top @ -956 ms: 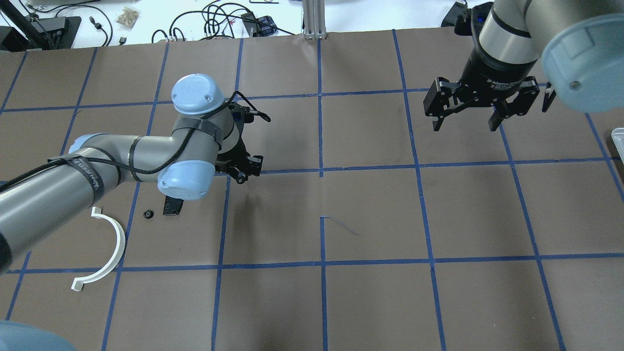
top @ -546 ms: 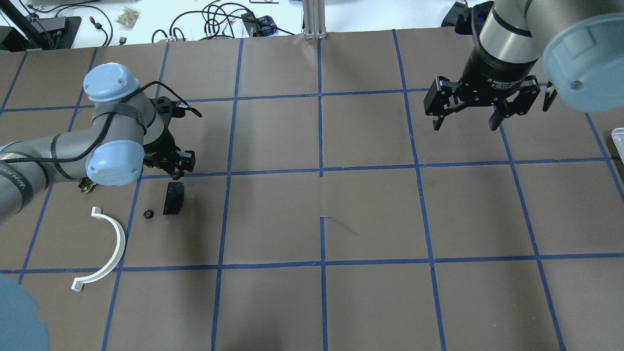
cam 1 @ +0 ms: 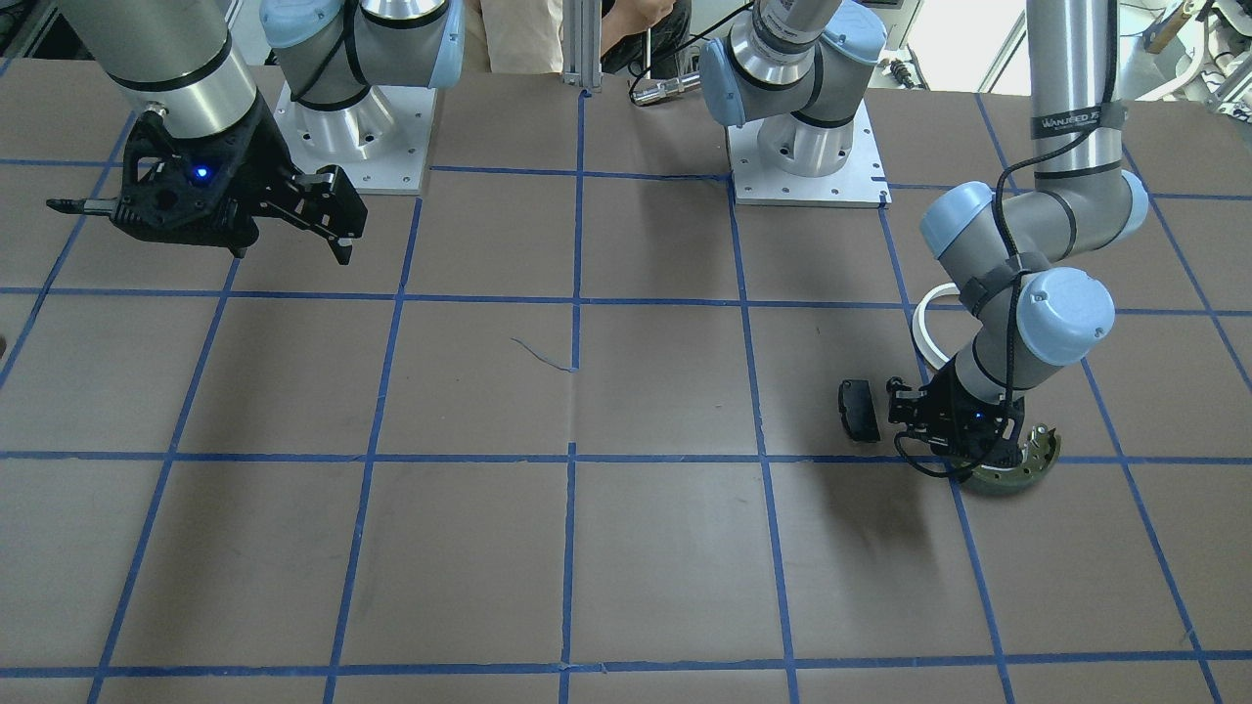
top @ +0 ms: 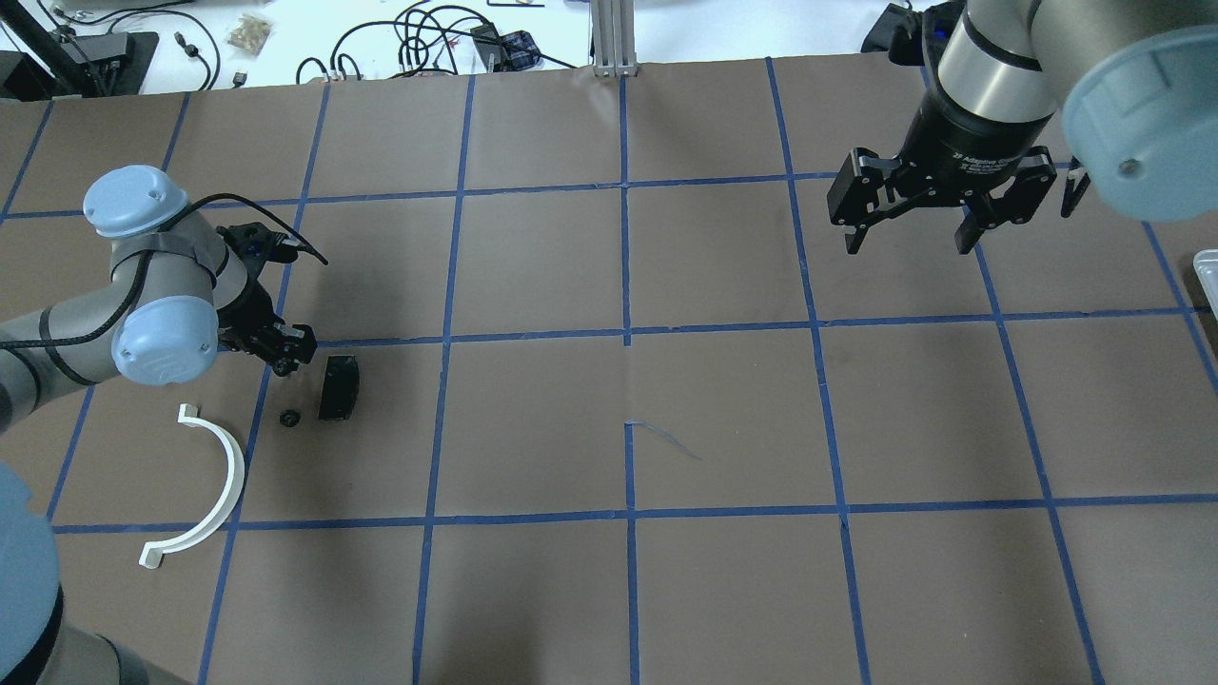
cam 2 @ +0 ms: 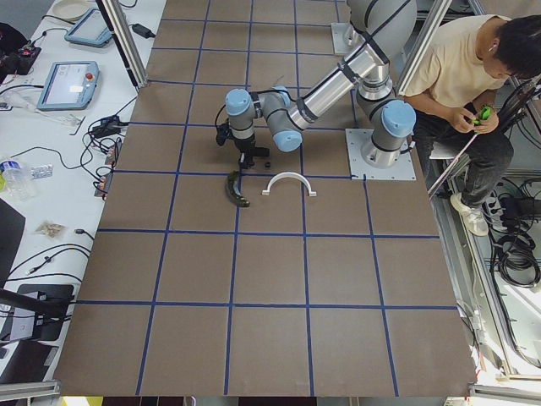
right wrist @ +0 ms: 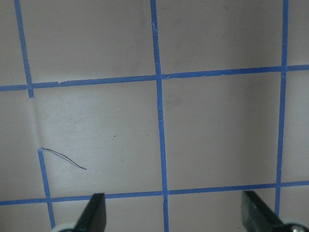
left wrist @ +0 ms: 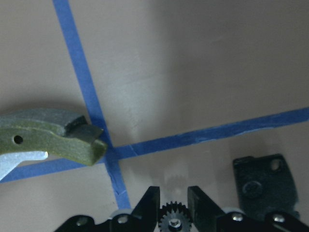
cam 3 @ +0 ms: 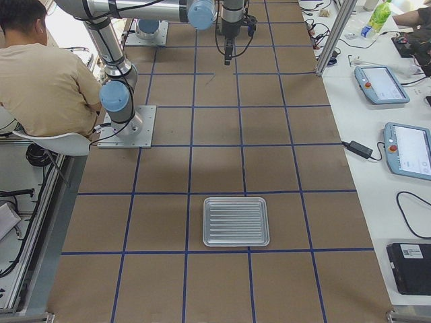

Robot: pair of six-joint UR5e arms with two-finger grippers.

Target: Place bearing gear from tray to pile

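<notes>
My left gripper (left wrist: 173, 199) is shut on the bearing gear (left wrist: 174, 222), a small black toothed wheel, and hovers low over the pile. The gripper (top: 285, 358) hangs just left of the black rectangular pad (top: 338, 387). The olive-green brake shoe (left wrist: 53, 136) lies to the gripper's other side, also seen in the front view (cam 1: 1017, 471). The white half-ring (top: 214, 485) rests nearer the robot. A small black round part (top: 288, 418) sits beside the pad. The ribbed metal tray (cam 3: 236, 221) is bare. My right gripper (top: 909, 233) hangs open and empty at the far right.
Blue tape lines divide the brown table into squares. The tray's corner (top: 1207, 271) shows at the overhead view's right edge. A seated person (cam 2: 465, 76) is behind the robot bases. Cables and tablets lie on the white bench (cam 3: 397, 101) beyond the table.
My left arm has swung left across the table with the gear, from near the centre to just beside the black pad. The right arm has not moved.
</notes>
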